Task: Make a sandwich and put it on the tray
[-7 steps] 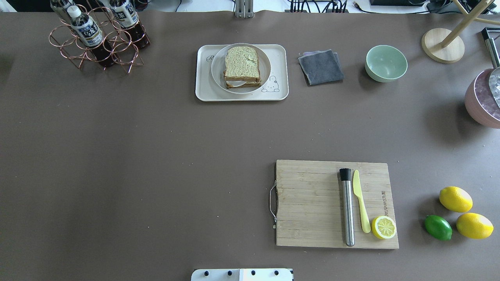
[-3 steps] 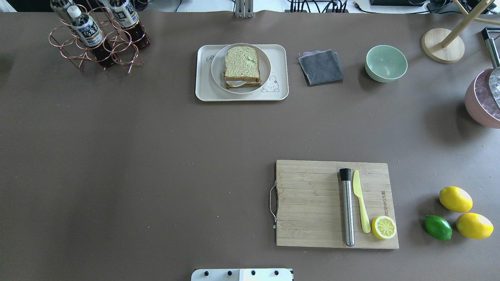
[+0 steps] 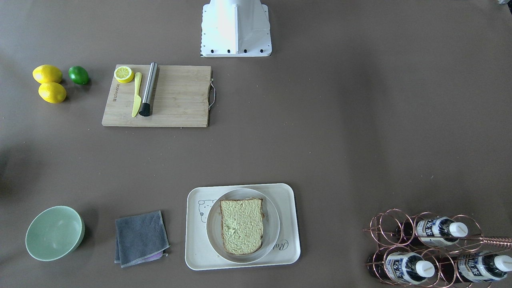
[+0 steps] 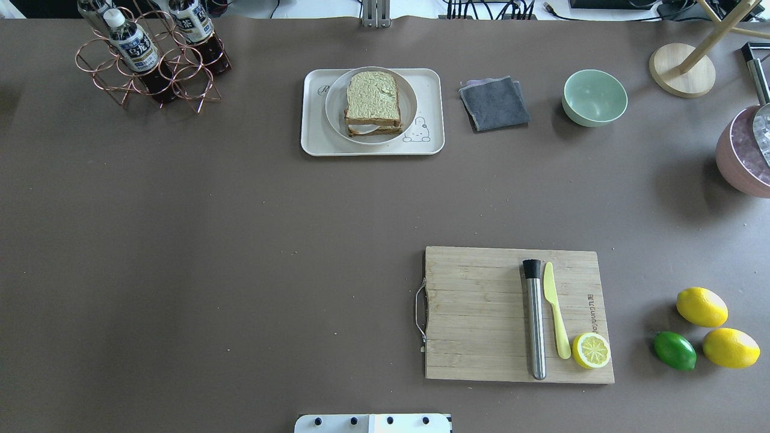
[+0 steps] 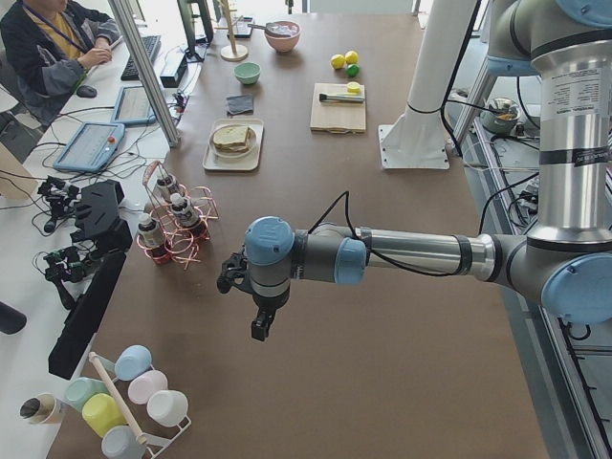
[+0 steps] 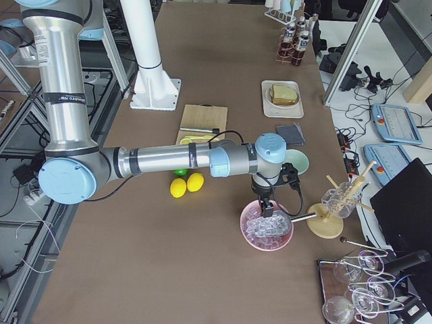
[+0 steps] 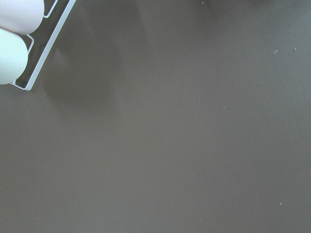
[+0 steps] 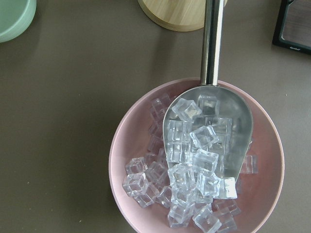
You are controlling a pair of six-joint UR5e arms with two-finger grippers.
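Note:
The sandwich (image 4: 373, 99) lies stacked on a round white plate (image 4: 334, 108), greenish toast on top; the egg is hidden between the slices. The plate stands on the cream tray (image 4: 430, 90) with the bear drawing, at the table's far middle. It also shows in the front-facing view (image 3: 241, 232). My left gripper (image 5: 260, 325) hangs over bare table at the left end, far from the tray; I cannot tell if it is open or shut. My right gripper (image 6: 266, 206) hangs over the pink ice bowl (image 8: 121, 160) at the right end; I cannot tell its state.
A wooden cutting board (image 4: 481, 313) holds a steel muddler (image 4: 534, 325), a yellow knife (image 4: 556, 313) and a half lemon (image 4: 591, 350). Lemons and a lime (image 4: 675, 350) lie to its right. A grey cloth (image 4: 494, 103), green bowl (image 4: 594, 96) and bottle rack (image 4: 150, 60) line the far side.

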